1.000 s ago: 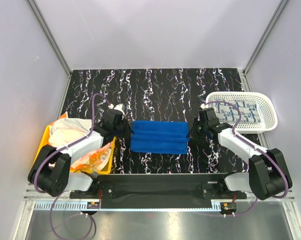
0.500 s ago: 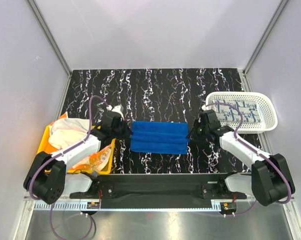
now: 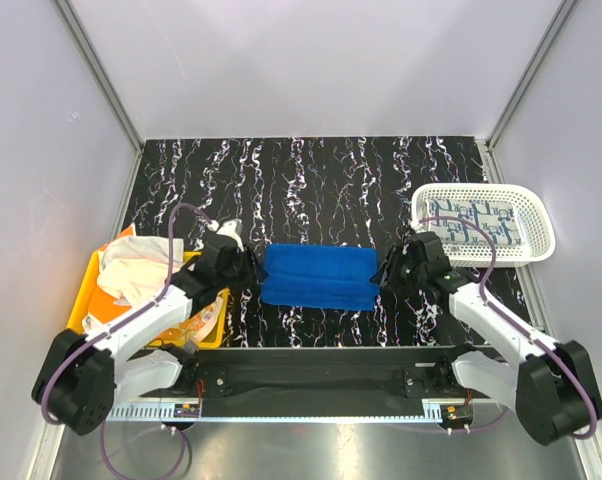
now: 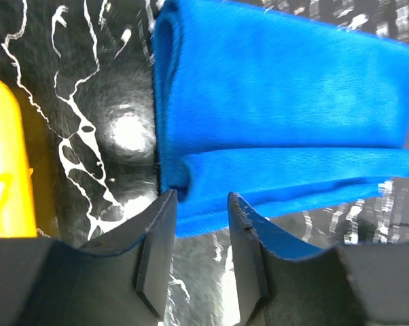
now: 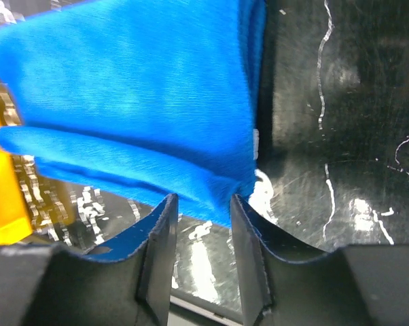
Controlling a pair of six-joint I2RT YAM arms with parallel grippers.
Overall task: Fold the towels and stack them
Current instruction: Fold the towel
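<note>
**At mid-desk: a folded blue towel between two parted pincers**

In the middle of the dark, white-veined desk [image 3: 321, 180] lies the blue towel [image 3: 317, 276]. It is folded into a flat stack of layers with its long sides running left to right. The left pincer [image 3: 249, 262] is low at the towel's left short end and the right pincer [image 3: 386, 272] is at its right short end.

In the left wrist view the left pincer [image 4: 200, 200] has its fingers apart, and the towel's [image 4: 286, 102] rolled fold edge sits right at the tips. No cloth is clamped between them. The right wrist view shows much the same. The right pincer [image 5: 203, 202] is parted, with a corner of the towel [image 5: 136, 109] hanging just at the gap, and it is not squeezed.

To the left, close beside the left arm, a yellow bin [image 3: 81, 295] holds a heap of pale cloths [image 3: 131, 272] and an orange-and-white patterned towel [image 3: 196, 315]. At the right edge of the desk, a white basket [image 3: 536, 215] holds a white towel with blue pattern [image 3: 476, 222], lying flat inside it.
</note>
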